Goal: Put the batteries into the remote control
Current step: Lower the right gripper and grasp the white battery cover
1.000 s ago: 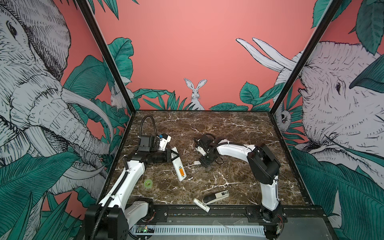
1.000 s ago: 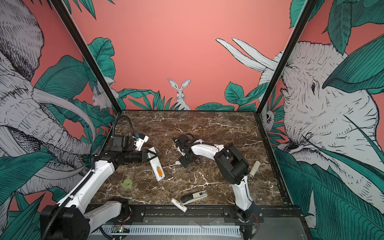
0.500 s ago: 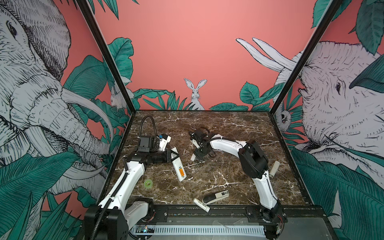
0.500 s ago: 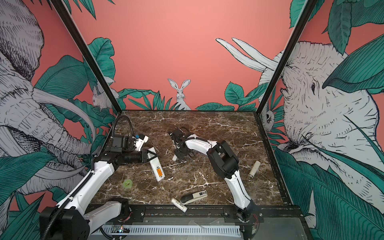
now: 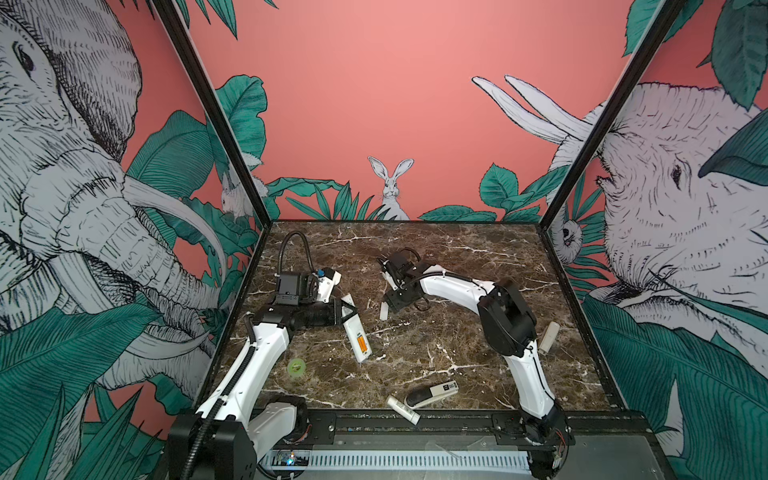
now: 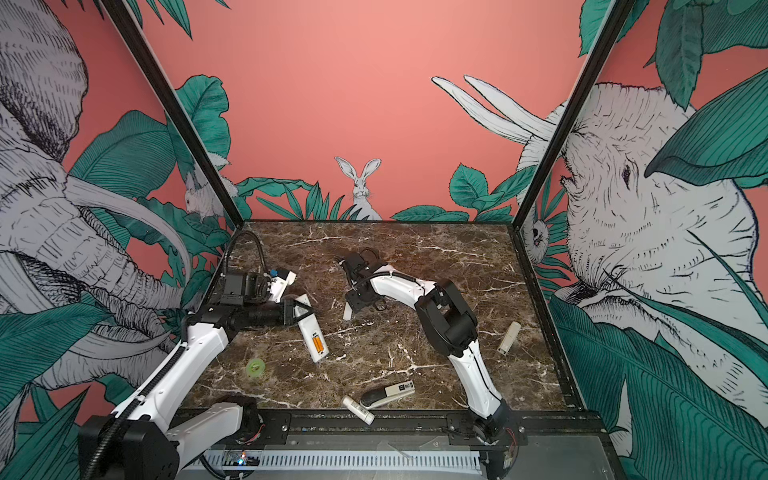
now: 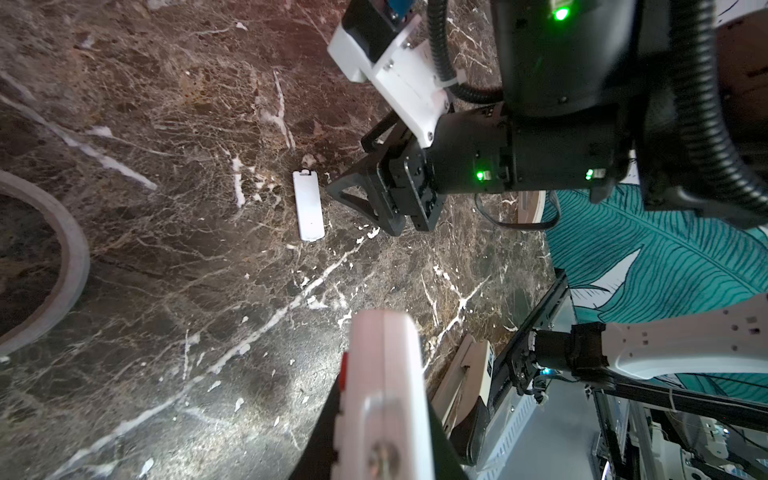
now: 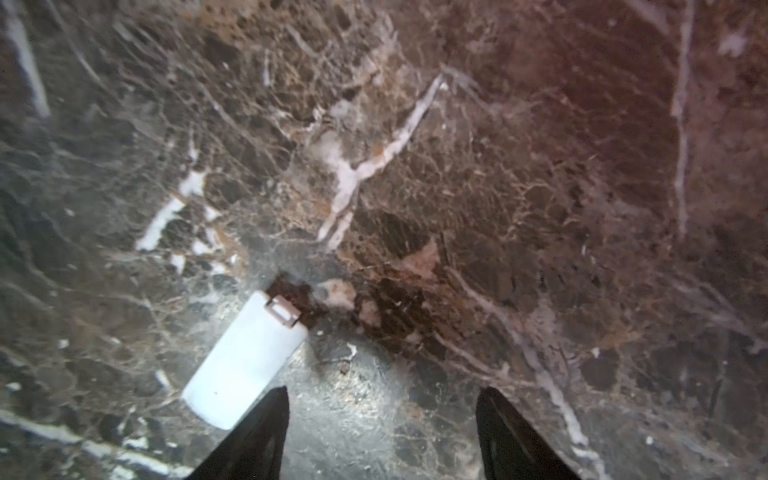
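Left wrist view: your left gripper (image 7: 384, 419) is pressed together on the long slim white plastic remote control (image 7: 386, 365), seen edge-on.

Both top views:
- Remote sits at 9 o'clock from the centre of the dark brown veined marble table (image 5: 457, 249). Its long axis runs 11 to 5 o'clock, back side up, with the 11 o'clock end pinched.
- Orange cylindrical batteries (image 5: 363, 344) lie in the open compartment near the 5 o'clock end. You cannot tell whether that end touches the marble.
- Small flat white plastic battery cover (image 5: 384, 311) lies on the table at 2 o'clock from the remote, apart from it.
- Your right gripper (image 5: 394, 300) hangs at 1 o'clock of the cover, close over it.

Right wrist view: fingers (image 8: 262, 428) are spread with only bare marble between them. The cover is just beside one finger; contact cannot be told.

Other items:
- Green ring (image 5: 296, 367) at 8 o'clock.
- Stubby black-and-white device (image 5: 432, 392) and small white labelled tube (image 5: 402, 409) lie near each other at 6 o'clock.
- Pale cylinder (image 5: 548, 337) at 3 o'clock.
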Robot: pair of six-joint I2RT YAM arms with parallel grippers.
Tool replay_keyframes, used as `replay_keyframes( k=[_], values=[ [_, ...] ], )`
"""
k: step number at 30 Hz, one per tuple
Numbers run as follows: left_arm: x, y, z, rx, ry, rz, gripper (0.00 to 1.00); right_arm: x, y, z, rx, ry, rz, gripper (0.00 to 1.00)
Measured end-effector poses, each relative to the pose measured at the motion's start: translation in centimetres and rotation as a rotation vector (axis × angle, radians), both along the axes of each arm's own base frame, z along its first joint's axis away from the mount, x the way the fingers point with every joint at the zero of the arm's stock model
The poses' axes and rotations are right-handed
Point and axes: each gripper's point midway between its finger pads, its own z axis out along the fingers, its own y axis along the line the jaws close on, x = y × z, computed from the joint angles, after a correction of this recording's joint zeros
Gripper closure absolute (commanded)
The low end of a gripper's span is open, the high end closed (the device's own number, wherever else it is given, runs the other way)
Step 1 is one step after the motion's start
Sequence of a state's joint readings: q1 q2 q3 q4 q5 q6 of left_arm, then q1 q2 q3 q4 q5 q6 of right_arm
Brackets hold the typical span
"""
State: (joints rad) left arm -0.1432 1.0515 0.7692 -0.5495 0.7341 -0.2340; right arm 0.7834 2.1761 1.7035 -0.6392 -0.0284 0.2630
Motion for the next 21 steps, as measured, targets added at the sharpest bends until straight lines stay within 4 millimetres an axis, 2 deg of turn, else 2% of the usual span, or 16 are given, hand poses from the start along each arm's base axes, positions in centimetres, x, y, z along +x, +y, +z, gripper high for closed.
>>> replay_keyframes(
  k=[11,21],
  values=[
    [0.1,0.3,0.2,0.016,-0.02,0.011,1.0,-1.2,2.6,-0.5,0.153,0.049,-0.106,0.29],
    [0.1,0.2,0.2,0.014,-0.02,0.01,1.0,-2.1,5.1,-0.4,0.128,-0.01,-0.111,0.29]
  ],
)
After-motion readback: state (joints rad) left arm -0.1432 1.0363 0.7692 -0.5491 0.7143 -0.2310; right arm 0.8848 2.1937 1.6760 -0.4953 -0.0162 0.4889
